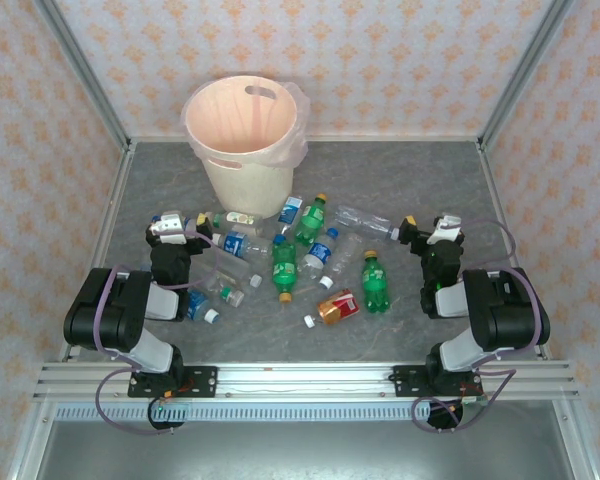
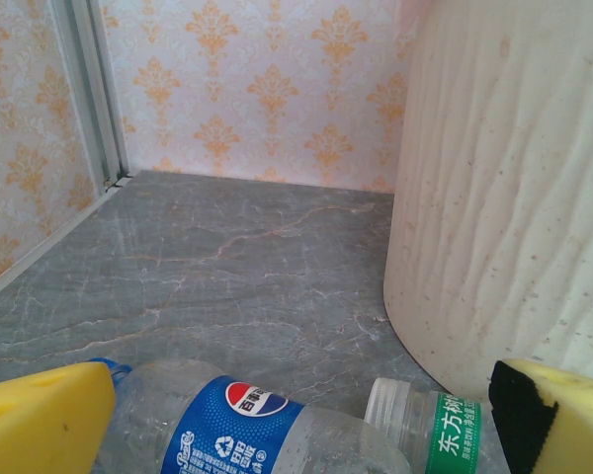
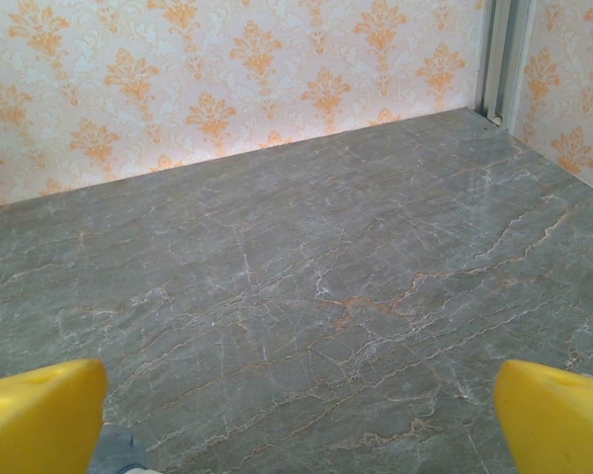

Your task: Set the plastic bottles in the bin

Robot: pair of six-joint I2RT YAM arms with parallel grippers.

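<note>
The cream bin [image 1: 245, 130] with its pinkish liner stands at the back of the table, and its wall [image 2: 514, 197] rises close on the right in the left wrist view. Several plastic bottles lie in front of it: green ones [image 1: 283, 268] [image 1: 376, 283], a red-orange one [image 1: 337, 307] and clear blue-labelled ones [image 1: 320, 255]. My left gripper [image 1: 180, 222] [image 2: 301, 425] is open over a blue-labelled bottle [image 2: 227, 425] and a green-labelled clear one [image 2: 445, 430]. My right gripper [image 1: 430, 226] [image 3: 296, 415] is open over bare table, right of the pile.
The grey marble table [image 1: 420, 170] is walled by patterned panels and metal corner posts [image 1: 80, 60]. Bare table stretches ahead of the right gripper [image 3: 326, 247]. A bit of a bottle [image 3: 119, 454] shows by the right gripper's left finger [image 3: 40, 415].
</note>
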